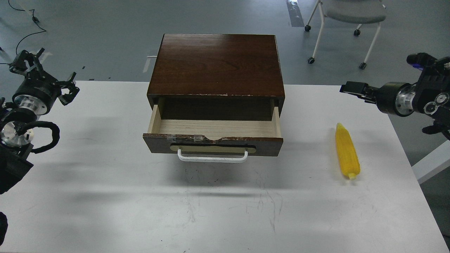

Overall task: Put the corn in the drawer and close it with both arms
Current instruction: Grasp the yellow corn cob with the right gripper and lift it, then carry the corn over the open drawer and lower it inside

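The yellow corn (347,151) lies on the white table (105,196), right of the cabinet, with its pointed end away from me. The drawer (214,128) is pulled open. Its pale-wood inside is empty, and its dark front and white handle (212,159) face me. My left gripper (47,72) hangs above the table's far left edge, well left of the drawer, with its claw fingers spread and empty. My right gripper (351,88) points left above the table's far right, beyond the corn and above it. It is seen side-on, so its fingers cannot be told apart.
The dark wooden cabinet (216,63) stands at the middle back of the table. A grey wheeled chair (351,14) stands on the floor behind, at the right. Black cables (24,35) lie on the floor at the back left. The table's right edge runs close to the corn.
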